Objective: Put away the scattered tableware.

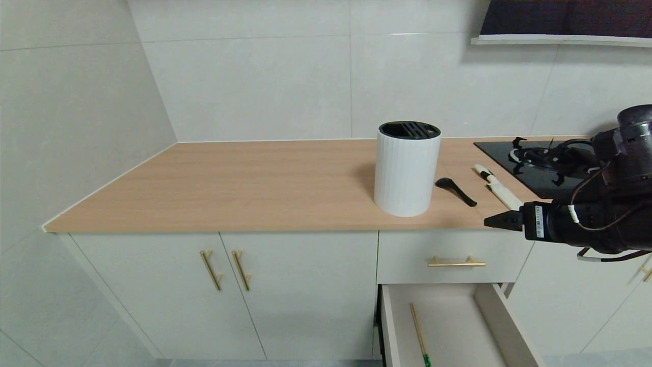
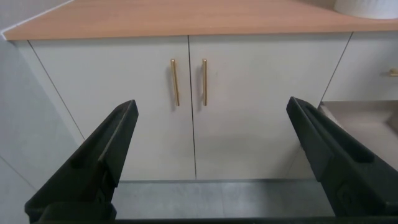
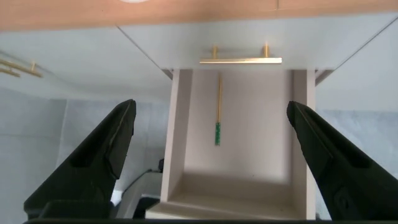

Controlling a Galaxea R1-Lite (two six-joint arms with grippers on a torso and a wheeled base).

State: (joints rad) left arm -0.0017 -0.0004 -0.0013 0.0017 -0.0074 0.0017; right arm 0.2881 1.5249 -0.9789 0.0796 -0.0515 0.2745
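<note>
The open drawer point(image 1: 389, 316) runs off the bottom edge of the head view. The green-tipped chopstick point(image 1: 418, 331) lying in it is cut off there too, but we can see its end in the right wrist view. The pale knife point(image 1: 501, 192) on the desk point(image 1: 254, 183) disappears at its near end behind the right hand point(image 1: 493, 221). The right arm covers part of the hob point(image 1: 524, 173). In the left wrist view we get just a sliver of the white holder point(image 2: 368, 6) at the picture's edge.
</note>
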